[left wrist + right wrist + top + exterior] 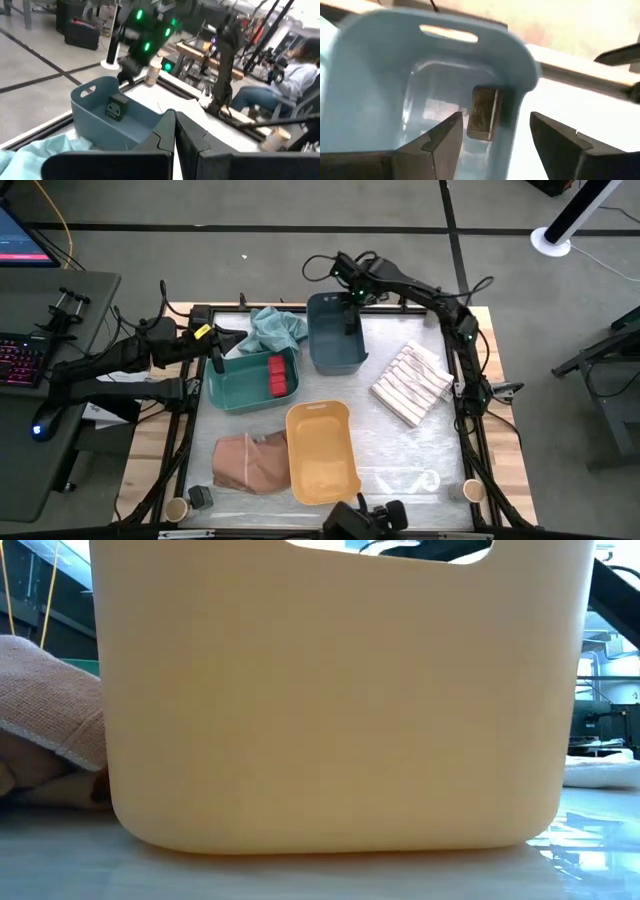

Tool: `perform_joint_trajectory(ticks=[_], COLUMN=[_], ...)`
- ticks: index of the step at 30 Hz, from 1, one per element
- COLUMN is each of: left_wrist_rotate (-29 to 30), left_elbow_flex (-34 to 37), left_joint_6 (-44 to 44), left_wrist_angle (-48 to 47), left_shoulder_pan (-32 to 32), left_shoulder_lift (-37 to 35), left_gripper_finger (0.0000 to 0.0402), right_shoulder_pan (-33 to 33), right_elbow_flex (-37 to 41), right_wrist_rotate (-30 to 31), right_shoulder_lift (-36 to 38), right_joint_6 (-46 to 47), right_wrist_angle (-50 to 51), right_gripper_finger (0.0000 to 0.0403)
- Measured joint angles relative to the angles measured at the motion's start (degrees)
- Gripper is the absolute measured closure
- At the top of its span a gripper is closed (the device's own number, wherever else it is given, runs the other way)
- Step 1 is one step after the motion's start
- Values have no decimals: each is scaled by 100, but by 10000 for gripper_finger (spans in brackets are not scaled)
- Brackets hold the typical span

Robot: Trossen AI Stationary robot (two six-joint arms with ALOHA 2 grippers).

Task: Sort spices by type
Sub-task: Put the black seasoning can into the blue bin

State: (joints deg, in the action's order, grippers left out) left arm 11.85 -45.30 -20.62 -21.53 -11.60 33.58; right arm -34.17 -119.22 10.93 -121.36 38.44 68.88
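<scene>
table (400,450): pale, glossy top with a wooden border showing at the edges.

directly on it:
- green bin (240,385), left of centre, three red spice boxes (278,374) inside it.
- blue bin (335,335), far centre, a dark grey spice box (482,112) against its inner wall.
- yellow bin (322,452), near centre; fills the low view.
- teal cloth (277,328), crumpled, between the green and blue bins at the far edge.
- striped cloth (411,383), folded, right of centre.
- brown cloth (248,463), touching the yellow bin's left side.
- dark grey spice box (201,497), near-left corner.
- tan round jar (176,509), just beside that box.
- tan round jar (474,491), near-right corner.
</scene>
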Motion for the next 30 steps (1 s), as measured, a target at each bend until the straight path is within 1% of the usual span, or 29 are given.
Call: perform_joint_trajectory(ticks=[2, 4, 6, 7, 10, 12, 14, 16, 17, 21, 25, 27, 30], left_wrist_rotate=[-240, -829, -1345, -1436, -1430, -1456, -1391, -1326, -1336, -1631, -1626, -1634, -1781], left_elbow_flex=[0, 0, -7, -6, -39, -274, -545, -830, -970, -1345, -1575, -1584, -1586], left_joint_6=[26, 111, 55, -41, -226, -255, -441, -903, -1248, -2536, -3720, -4092, -4353], left_wrist_angle=[-238, -608, -1105, -1377, -2053, -2485, -3119, -3660, -3758, -3814, -3654, -3326, -2710], left_shoulder_pan=[15, 131, 480, 733, 1664, 2364, 3039, 3635, 3927, 5086, 6178, 6617, 7029], left_shoulder_lift=[-22, 31, 260, 429, 959, 1337, 1754, 2132, 2275, 2774, 3217, 3464, 3839], left_gripper_finger=[402, 402, 402, 402, 401, 402, 402, 402, 402, 401, 401, 402, 401], right_shoulder_pan=[-17, -30, -1, 24, 170, 277, 373, 460, 506, 626, 669, 678, 680], right_elbow_flex=[0, 0, 0, 0, 0, 0, 0, 0, 0, 0, 2, 2, 4], right_wrist_rotate=[3, 40, 132, 191, 454, 617, 747, 875, 913, 1055, 1158, 1162, 1164], right_shoulder_lift=[218, 450, 700, 824, 1182, 1403, 1616, 1783, 1847, 1963, 1951, 1919, 1898], right_joint_6=[-169, -422, -644, -767, -1034, -1144, -1168, -1181, -1194, -1325, -1600, -1734, -1939], right_wrist_angle=[61, 205, 375, 495, 768, 946, 1107, 1224, 1265, 1402, 1397, 1327, 1279], right_gripper_finger=[176, 176, 176, 176, 176, 176, 176, 176, 176, 176, 176, 176, 176])
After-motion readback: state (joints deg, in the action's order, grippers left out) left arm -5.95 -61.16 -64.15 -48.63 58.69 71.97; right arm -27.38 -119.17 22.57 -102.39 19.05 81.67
